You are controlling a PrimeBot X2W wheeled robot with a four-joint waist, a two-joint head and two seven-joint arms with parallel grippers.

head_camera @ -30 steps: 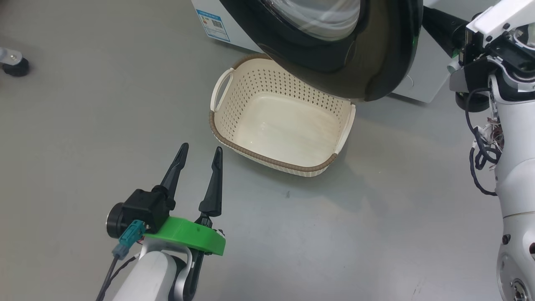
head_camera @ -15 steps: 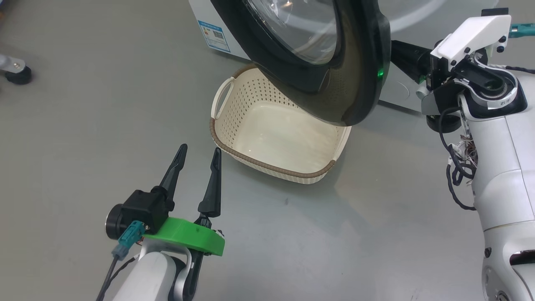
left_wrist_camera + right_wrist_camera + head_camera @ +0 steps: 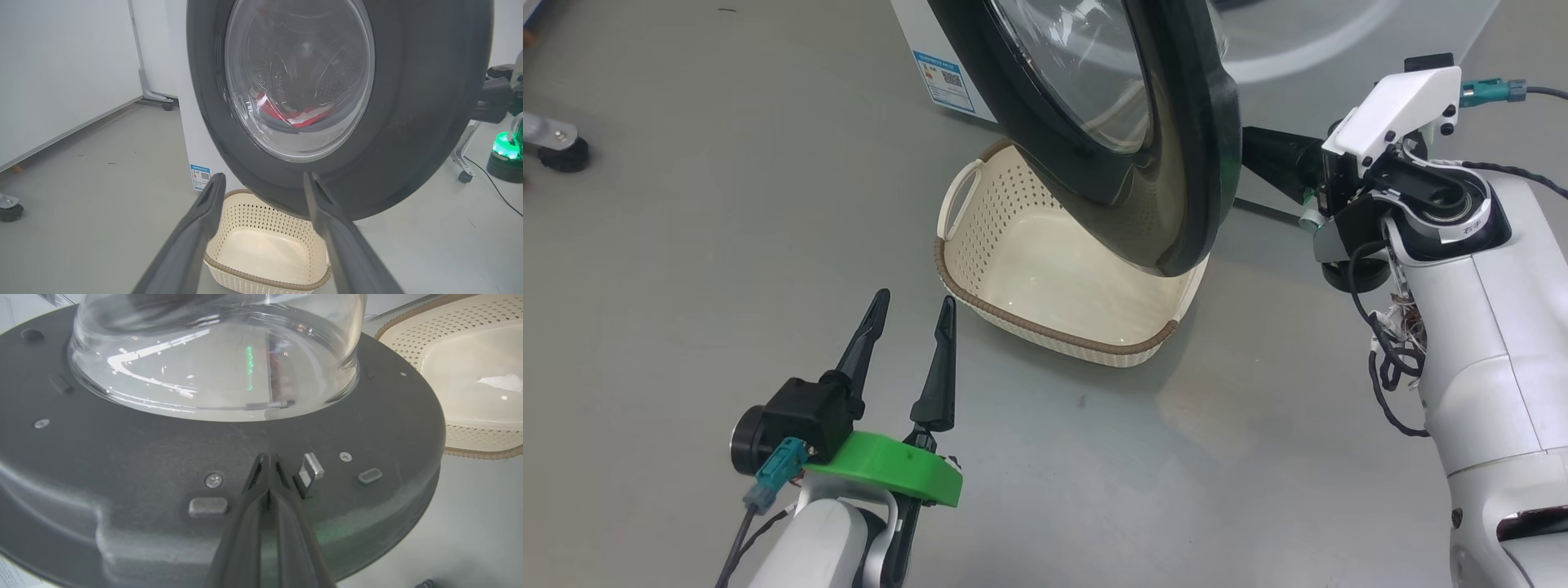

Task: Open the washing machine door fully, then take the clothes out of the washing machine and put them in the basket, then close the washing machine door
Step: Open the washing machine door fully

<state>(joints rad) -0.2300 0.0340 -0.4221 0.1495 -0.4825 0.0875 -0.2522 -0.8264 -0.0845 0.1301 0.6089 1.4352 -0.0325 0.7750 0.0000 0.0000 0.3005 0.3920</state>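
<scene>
Head view, 12 o'clock: large round door with a wide glossy black rim and bulging clear glass centre (image 3: pixel 1094 98). Stands swung partway out from the big white front-loading washing machine (image 3: pixel 931 37), nearly edge-on, and hangs over the far right side of the basket. Small blue label sticker (image 3: pixel 943 82) at 11 o'clock on the machine's white front.

Near the centre, just before the machine: small cream perforated plastic basket with a brown woven-look rim (image 3: pixel 1045 331). Sits upright on the grey floor (image 3: pixel 727 245), bare cream bottom showing.

Left jaws at 7 o'clock: spread wide, gripping nothing. Long dark fingers (image 3: pixel 866 343) point toward 12 above a green plastic ring (image 3: pixel 890 465), well apart from the basket.

Right jaws at 2 o'clock: closed tight, nothing between them. Dark fingers (image 3: pixel 1274 159) reach toward 9 o'clock, behind the door's rim. Right wrist view: fingers (image 3: pixel 253 522) pressed together, tips against the matte black inner face of the door (image 3: pixel 163 457), just left of a small metal latch (image 3: pixel 312 467), below the glass bowl. Basket rim (image 3: pixel 482 451) at 2 o'clock.

Left wrist view, through the door's glass (image 3: pixel 298 81): bright red fabric with a white panel (image 3: pixel 294 114), lying low inside the drum. Basket (image 3: pixel 265 281) at 6 o'clock, between the spread fingers (image 3: pixel 196 237).
</scene>
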